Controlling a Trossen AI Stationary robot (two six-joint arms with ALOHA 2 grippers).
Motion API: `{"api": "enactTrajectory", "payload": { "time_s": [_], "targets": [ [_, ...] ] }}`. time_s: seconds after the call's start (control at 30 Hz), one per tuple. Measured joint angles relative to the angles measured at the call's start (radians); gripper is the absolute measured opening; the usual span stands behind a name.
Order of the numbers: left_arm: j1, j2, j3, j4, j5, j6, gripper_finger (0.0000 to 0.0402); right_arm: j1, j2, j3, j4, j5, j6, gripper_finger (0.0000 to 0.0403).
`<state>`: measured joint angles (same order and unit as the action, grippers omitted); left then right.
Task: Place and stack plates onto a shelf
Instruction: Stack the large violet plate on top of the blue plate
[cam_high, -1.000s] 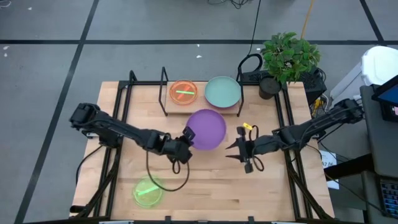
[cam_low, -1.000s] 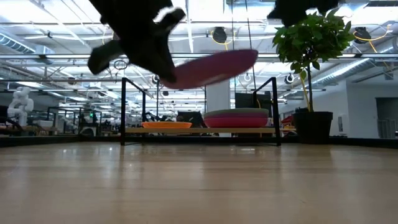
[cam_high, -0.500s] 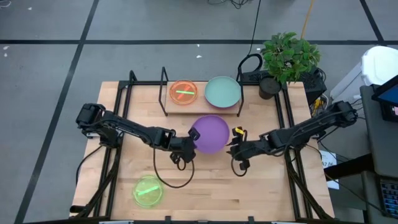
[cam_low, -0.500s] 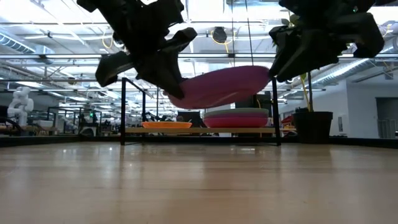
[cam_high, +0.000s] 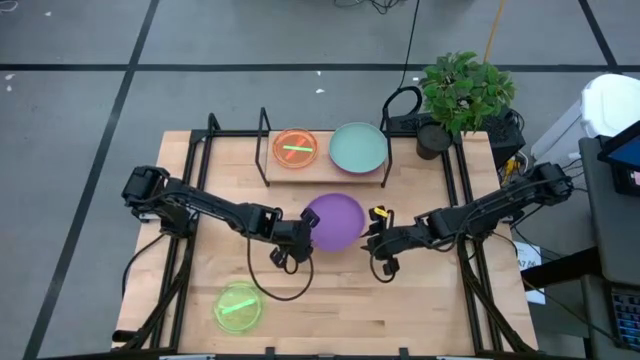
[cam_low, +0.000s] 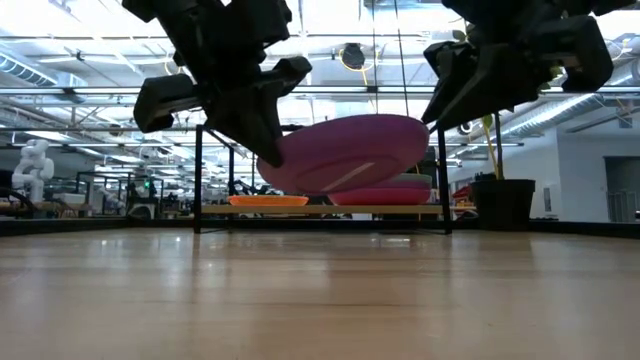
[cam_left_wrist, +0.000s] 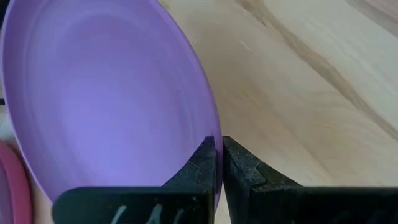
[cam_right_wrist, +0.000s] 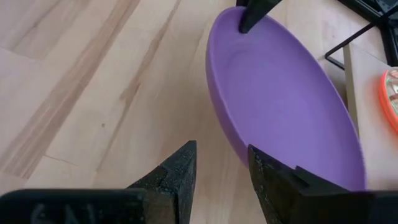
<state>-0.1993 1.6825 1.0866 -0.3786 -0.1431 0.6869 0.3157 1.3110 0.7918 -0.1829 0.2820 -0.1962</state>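
- Nearest the front edge of the tabletop (cam_high: 330, 300), well apart from the shelf (cam_high: 325, 172), one green plate (cam_high: 238, 307) lies flat and untouched.
- Just in front of the shelf, the purple plate (cam_high: 336, 220) hangs in the air, clear of the wood in the low view (cam_low: 345, 152), tilted, with its higher side toward the right arm.
- The left gripper (cam_high: 300, 232) holds the plate's rim on the side away from the right arm; in its wrist view the jaws are pinched nearly shut with the thin purple edge (cam_left_wrist: 112, 93) between them.
- The right gripper (cam_high: 372, 238) has closed in from farther off over the last second and now sits right at the opposite rim. Its jaws stand open, and in its wrist view the plate's edge (cam_right_wrist: 283, 99) lies just ahead of them, not yet between them.
- Meanwhile the plate has come lower and a little nearer the front edge, so this reads as a handover being set up: probably the right arm is to take the plate and carry it to the shelf.
- On the shelf itself, the orange plate (cam_high: 295, 148) sits at the end nearer the left arm, with a green stick lying in it, and the teal plate (cam_high: 357, 147) tops a stack at the other end.
- In the low view a magenta plate (cam_low: 385, 195) shows beneath the teal one.
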Motion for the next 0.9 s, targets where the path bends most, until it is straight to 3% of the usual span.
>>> {"api": "enactTrajectory", "payload": {
  "time_s": [0.4, 0.53, 0.9],
  "targets": [
    [-0.013, 0.000, 0.000, -0.008, 0.042, -0.005, 0.0012, -0.016, 0.001, 0.000, -0.001, -0.001, -0.031, 0.0125],
    [-0.013, 0.000, 0.000, 0.016, 0.046, -0.001, 0.0012, -0.035, 0.031, 0.000, -0.002, -0.078, -0.053, 0.0122],
    [-0.011, 0.000, -0.001, 0.047, 0.064, 0.000, 0.0028, -0.041, 0.117, -0.002, 0.019, -0.149, -0.143, 0.0033]
  ]
}}
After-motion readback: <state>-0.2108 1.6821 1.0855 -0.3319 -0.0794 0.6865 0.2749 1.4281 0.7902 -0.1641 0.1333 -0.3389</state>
